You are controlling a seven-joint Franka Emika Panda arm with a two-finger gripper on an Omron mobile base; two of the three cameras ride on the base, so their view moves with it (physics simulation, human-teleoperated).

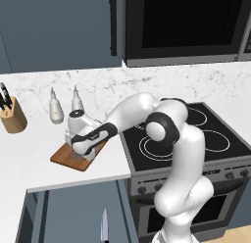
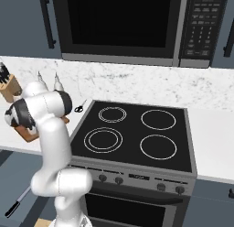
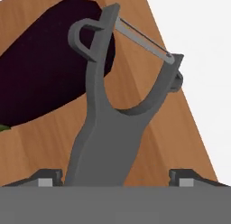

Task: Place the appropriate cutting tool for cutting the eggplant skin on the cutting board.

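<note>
Reaching down over the flat brown wooden cutting board (image 1: 68, 158) at the front of the white counter (image 1: 29, 154), the white arm's two-finger gripper (image 1: 79, 148) hangs just above the wood, left of the black stovetop (image 1: 196, 139). In the hand view the dull-grey peeler with its wide forked head (image 3: 108, 128) rises from between the two dark fingertips (image 3: 47, 178), its stubby handle dropping out of sight at the bottom edge; the tips stand well apart on either side of the handle, and whether they actually press it I cannot tell. The thin blade spans the fork across the upper part of that view. Behind the peeler's head lies the glossy dark-purple eggplant (image 3: 45, 78) on the board (image 3: 149, 128), filling its far-left part, a sliver of green at the left edge. Further back on the counter stand two pale bottles (image 1: 56, 109) and a wooden knife block (image 1: 12, 117). Small black scissors (image 2: 79, 108) lie beside the stove, and a black-handled, silver-bladed knife (image 1: 104, 225) shows low in front of the cabinets.
</note>
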